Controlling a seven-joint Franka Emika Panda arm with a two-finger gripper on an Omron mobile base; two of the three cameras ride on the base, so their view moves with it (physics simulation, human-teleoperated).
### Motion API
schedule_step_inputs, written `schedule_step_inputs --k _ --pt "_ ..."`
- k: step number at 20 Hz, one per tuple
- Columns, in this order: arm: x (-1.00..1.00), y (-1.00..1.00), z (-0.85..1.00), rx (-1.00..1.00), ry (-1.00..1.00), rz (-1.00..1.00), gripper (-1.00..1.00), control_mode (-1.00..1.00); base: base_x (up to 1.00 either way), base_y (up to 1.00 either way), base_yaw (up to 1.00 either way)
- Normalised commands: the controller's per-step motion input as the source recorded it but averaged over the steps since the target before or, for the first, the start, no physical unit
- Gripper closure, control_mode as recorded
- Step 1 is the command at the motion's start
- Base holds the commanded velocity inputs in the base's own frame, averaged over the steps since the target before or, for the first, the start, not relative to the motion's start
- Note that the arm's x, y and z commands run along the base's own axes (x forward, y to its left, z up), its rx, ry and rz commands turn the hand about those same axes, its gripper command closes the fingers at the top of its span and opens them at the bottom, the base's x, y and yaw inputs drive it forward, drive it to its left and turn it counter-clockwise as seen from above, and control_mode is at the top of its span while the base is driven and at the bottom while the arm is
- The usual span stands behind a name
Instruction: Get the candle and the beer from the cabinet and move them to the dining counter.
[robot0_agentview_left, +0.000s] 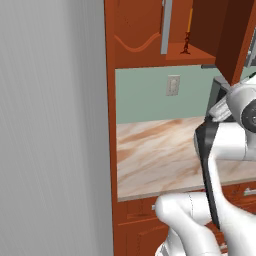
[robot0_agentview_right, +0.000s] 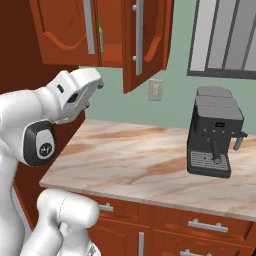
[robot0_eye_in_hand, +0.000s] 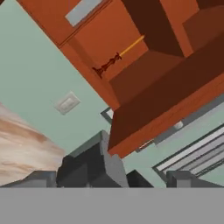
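Reaching for the candle (robot0_eye_in_hand: 118, 56)

My fingers (robot0_eye_in_hand: 157, 177) gape empty; the open cabinet (robot0_eye_in_hand: 144, 94) door could snag my wrist.

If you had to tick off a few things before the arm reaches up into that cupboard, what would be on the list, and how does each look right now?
1. Cabinet doors open: partly, only the right one swung out.
2. Candle standing upright on the shelf: ok.
3. Beer located: cannot tell clearly; only a green sliver shows past the door edge.
4. Gripper empty and open: ok, fingertips apart with nothing between them.
5. Gripper aimed at the candle: not ok, it points off to the side of it.
6. Coffee machine out of the way: ok, it stands off to the side on the countertop.
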Motion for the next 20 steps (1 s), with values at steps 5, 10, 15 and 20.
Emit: schedule_step_inputs --k 5,10,15,20 --pt "0.43 0.00 -0.02 -0.14 0.28 -0.28 -1.00 -1.00 0.00 0.00 0.00" --pt "0.52 -0.01 0.00 -0.09 0.31 -0.18 -1.00 -1.00 0.00 0.00 0.00" --pt "0.64 -0.10 0.00 -0.09 0.26 -0.09 -1.00 -1.00 0.00 0.00 0.00" --pt "0.67 -0.32 -0.01 -0.04 0.20 -0.03 -1.00 -1.00 0.00 0.00 0.00"
